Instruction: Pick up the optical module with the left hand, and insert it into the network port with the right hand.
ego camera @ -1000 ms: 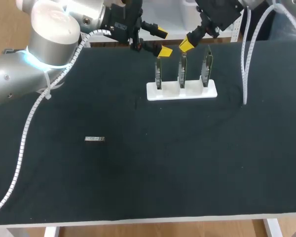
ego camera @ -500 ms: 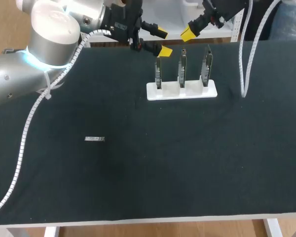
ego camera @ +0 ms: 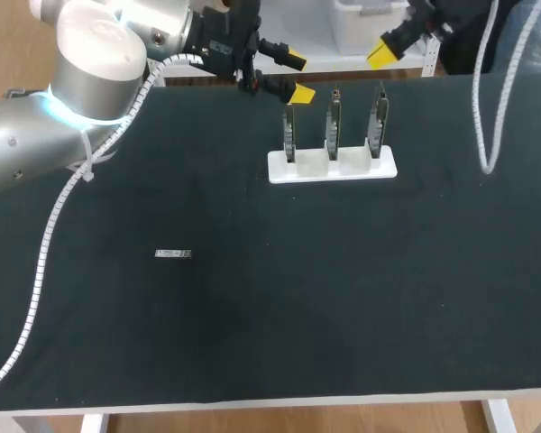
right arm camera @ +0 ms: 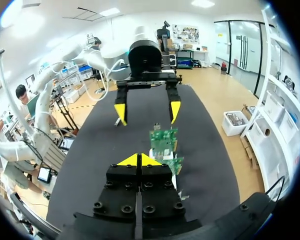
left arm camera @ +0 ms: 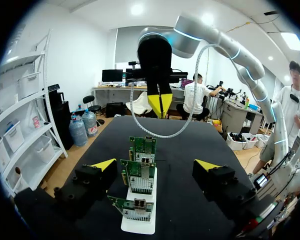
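Nothing of the task is done yet, as far as you can see. The module (ego camera: 172,254) lies flat on the table (ego camera: 279,343), on the L side and well apart from the stand (ego camera: 332,165). No gripper is near it.

L gripper (ego camera: 297,78) hangs at the far edge, just above the leftmost of the three cards (ego camera: 334,126). Its fingers are spread wide w/ nothing btw them. In its wrist view the tips sit either side of the card row, touching none.

R gripper (ego camera: 388,50) is up beyond the far edge, behind the stand. Its tips are pressed together and it carries nothing.

Still to do, all of it:
- L goes down to the module & grips it.
- Handover to R, or some re-grip.
- R pushes it into a port.

The ports (left arm camera: 139,204) look like metal cages on the card edges facing the L wrist cam. You can't tell from here whether any is already filled.

In the way:
- The cards stand upright & close together in the stand, so R prob. gets little room beside the target card.
- L sits right over that row and should clear out first.
- The L arm's cable (ego camera: 45,248) drapes over the table nr the module's side; watch for a snag on the reach.
- The R arm's cable (ego camera: 487,135) hangs nr the stand's R end.
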{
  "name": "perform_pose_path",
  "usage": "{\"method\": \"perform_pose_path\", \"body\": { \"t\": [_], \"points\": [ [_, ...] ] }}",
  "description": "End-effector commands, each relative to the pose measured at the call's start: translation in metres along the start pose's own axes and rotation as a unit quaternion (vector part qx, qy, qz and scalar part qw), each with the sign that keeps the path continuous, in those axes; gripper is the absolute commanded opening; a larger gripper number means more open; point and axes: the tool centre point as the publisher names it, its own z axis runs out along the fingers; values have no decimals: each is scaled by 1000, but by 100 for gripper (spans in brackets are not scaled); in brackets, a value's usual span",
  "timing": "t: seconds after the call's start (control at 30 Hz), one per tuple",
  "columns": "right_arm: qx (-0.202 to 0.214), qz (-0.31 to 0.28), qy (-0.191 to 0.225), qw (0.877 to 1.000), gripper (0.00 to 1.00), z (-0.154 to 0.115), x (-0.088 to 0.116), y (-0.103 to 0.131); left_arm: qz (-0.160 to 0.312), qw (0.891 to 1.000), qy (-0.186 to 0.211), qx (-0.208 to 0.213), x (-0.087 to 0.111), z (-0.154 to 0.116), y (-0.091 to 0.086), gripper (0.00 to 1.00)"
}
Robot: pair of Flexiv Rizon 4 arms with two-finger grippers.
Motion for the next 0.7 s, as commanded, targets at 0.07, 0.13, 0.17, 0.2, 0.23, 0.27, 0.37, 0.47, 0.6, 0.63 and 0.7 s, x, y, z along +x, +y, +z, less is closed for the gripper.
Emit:
{"method": "perform_pose_path", "body": {
  "t": [0.07, 0.13, 0.17, 0.2, 0.23, 0.27, 0.37, 0.47, 0.6, 0.63, 0.7],
  "points": [
    [-289, 2, 0, 957, 0, -15, 8, 1, -1, 1000, 3, 1, -1, 0, 1, 100],
    [-291, 5, -2, 957, 0, -18, 12, 3, -1, 1000, 3, 1, -1, 0, 1, 100],
    [-292, 6, -2, 956, 0, -19, 14, 4, -1, 1000, 3, 1, -1, 0, 1, 100],
    [-294, 7, -4, 956, 0, -21, 16, 5, -1, 1000, 3, 1, -1, 0, 1, 100],
    [-292, 11, 15, 956, 0, -22, 20, 6, -1, 1000, 3, 1, -1, 0, 1, 100],
    [-293, 13, 12, 956, 0, -23, 24, 7, -1, 1000, 3, 1, -1, 0, 1, 100],
    [-288, 26, 7, 957, 0, -28, 34, 6, -1, 1000, 3, 1, -1, 0, 1, 100],
    [-284, 34, 4, 958, 0, -32, 43, 4, -1, 1000, 3, 1, -1, 0, 1, 100],
    [-282, 40, 2, 959, 0, -35, 51, 1, -1, 1000, 3, 1, -1, 0, 1, 100],
    [-282, 42, 1, 959, 0, -36, 53, 1, -1, 1000, 3, 1, -1, 0, 1, 100],
    [-282, 48, 1, 958, 0, -35, 58, -2, -1, 1000, 3, 1, -1, 0, 1, 100]
  ]
}}
